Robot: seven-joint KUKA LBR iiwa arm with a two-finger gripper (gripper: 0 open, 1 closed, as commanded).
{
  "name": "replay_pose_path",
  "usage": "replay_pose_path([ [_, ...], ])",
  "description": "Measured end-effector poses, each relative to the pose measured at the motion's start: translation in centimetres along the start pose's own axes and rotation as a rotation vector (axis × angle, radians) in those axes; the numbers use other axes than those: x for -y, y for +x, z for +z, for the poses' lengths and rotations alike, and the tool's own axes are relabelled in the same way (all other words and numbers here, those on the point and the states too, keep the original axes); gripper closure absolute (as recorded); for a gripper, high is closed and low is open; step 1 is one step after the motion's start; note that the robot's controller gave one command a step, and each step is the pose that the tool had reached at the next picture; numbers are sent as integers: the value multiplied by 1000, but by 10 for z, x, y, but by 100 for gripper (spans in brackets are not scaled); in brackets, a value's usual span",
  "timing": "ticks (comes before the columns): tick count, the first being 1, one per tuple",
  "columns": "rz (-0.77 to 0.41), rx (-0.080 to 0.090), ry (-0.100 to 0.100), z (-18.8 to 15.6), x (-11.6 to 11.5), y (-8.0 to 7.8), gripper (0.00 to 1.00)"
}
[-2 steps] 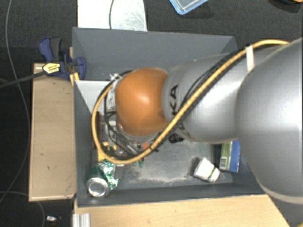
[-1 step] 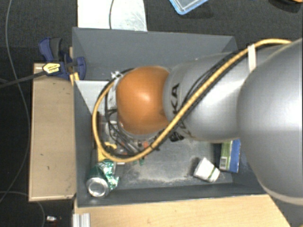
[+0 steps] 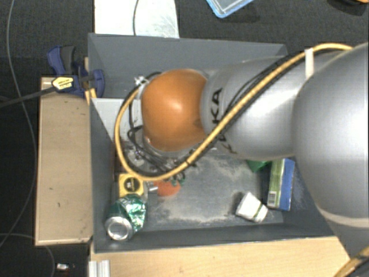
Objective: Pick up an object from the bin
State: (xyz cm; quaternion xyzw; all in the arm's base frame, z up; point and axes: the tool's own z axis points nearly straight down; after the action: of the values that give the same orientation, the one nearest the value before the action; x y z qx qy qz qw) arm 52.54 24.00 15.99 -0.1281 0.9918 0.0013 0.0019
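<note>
The gripper [image 3: 140, 150] shows as dark metal parts under the arm's wrist, low over the bin's left side. Just below it lies a small yellow tape measure [image 3: 131, 184] with a dark centre. To the right of that sits a small red-orange object [image 3: 168, 188], partly hidden by the arm's cable. A crushed green drink can [image 3: 124, 217] lies in the bin's front left corner, its silver top facing forward.
A small white block [image 3: 251, 207] lies at the front right. A blue and green box [image 3: 281, 183] stands on edge by the right wall, with a green object [image 3: 258, 165] beside it. The arm covers the bin's back and right.
</note>
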Motion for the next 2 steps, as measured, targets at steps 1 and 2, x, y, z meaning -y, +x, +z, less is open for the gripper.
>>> replay_pose_path([
  [1,-154,0,2,6,11,-14,0],
  [2,88,1,0,33,11,-19,0],
])
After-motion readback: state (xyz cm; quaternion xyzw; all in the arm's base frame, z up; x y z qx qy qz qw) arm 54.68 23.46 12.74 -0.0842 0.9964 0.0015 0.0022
